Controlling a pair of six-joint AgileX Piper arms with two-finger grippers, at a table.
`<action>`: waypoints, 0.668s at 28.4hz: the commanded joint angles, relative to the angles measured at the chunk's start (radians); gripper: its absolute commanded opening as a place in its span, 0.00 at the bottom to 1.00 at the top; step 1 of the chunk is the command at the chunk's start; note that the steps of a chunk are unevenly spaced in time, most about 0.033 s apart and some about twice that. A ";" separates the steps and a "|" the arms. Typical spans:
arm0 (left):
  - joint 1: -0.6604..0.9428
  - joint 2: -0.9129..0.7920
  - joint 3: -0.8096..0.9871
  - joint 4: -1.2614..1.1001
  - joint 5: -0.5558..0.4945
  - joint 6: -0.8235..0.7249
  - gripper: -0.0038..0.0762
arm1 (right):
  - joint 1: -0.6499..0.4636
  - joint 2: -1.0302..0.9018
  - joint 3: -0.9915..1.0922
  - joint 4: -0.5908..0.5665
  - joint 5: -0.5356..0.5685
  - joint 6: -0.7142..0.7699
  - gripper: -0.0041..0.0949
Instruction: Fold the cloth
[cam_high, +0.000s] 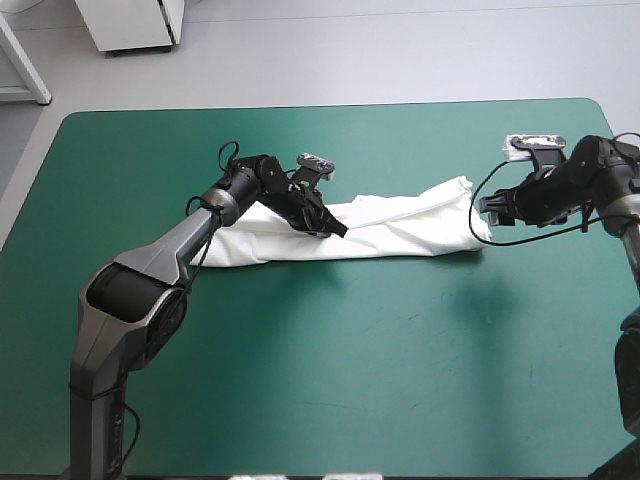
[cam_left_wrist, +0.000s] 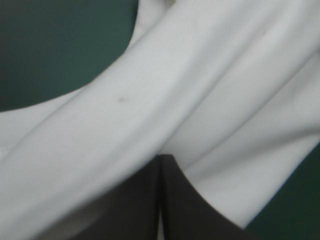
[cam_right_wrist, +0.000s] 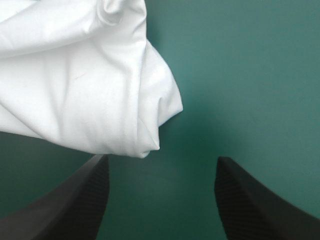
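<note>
Teal-green table (cam_high: 400, 380): T-shirt (cam_high: 400, 230) lies mid-table as a long roll, axis L-R. Its left gripper (cam_high: 325, 222) is shut, empty, at a mid fold. Its right gripper (cam_high: 487, 208), fingers apart, sits just off the right end, so it's nearer that end.

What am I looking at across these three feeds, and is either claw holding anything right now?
Two robot arms work at a table with a teal-green cover. The high view looks down from behind them; each wrist view looks along one arm's black two-fingered gripper. On the table lies a white T-shirt, a long rumpled band. The left gripper sits at the band's middle; in its own view the fingers meet in a point with cloth against them, but it is shut on nothing. The right gripper is open at the band's right end, holding nothing; the cloth's corner lies just ahead.
</note>
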 joint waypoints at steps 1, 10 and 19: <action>-0.005 -0.036 -0.024 -0.017 0.006 -0.011 0.04 | -0.008 0.023 -0.028 0.046 -0.038 -0.032 0.63; -0.005 -0.035 -0.024 -0.017 0.031 -0.011 0.04 | -0.008 0.147 -0.048 0.168 -0.051 -0.100 0.62; -0.005 -0.035 -0.024 -0.017 0.043 -0.011 0.04 | -0.008 0.236 -0.054 0.242 -0.052 -0.108 0.62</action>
